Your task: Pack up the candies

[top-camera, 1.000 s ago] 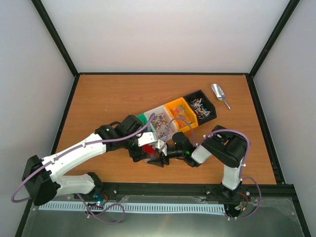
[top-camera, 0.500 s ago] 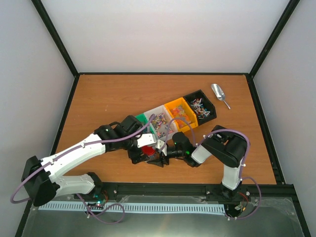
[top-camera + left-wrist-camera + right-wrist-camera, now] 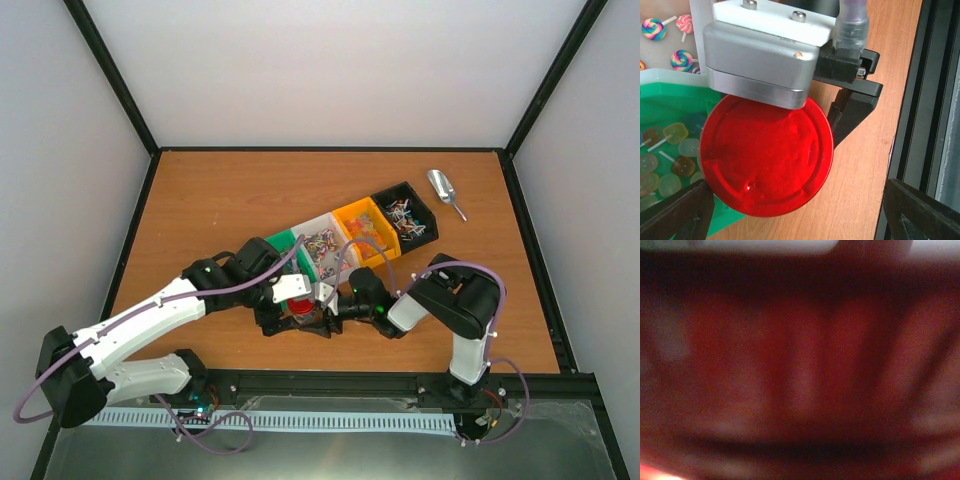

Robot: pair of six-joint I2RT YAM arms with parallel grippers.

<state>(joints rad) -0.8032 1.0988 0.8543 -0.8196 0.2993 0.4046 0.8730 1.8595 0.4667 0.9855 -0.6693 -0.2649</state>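
Left gripper is hovering with its fingers spread wide and nothing between them, looking obliquely down at the red lid, which is sitting just ahead of its open jaws. The right gripper is crowding in from the far side, one black finger appearing to touch the lid's rim and its silver wrist camera overhanging the lid's far edge. Whether the right jaws are gripping the clear jar under the lid or merely resting against it cannot be told, since the right wrist view is showing only a red blur.

The candies are lying in the green bin just to the left of the left gripper, partly hidden behind the lid's edge. More of them, small lollipops, are showing in the neighbouring bin beyond.

The risk appears to be one of crowding. Both arms are working over the same small spot, so a descent by the left fingers could be striking the right wrist camera or finger before reaching the lid. The lid is also on a clear jar beside the green bin, so a push from either side could be tipping it into the bin or shoving the bin and scattering sweets. With its camera blinded at this range, the right arm is getting no view of its own to catch a slip.
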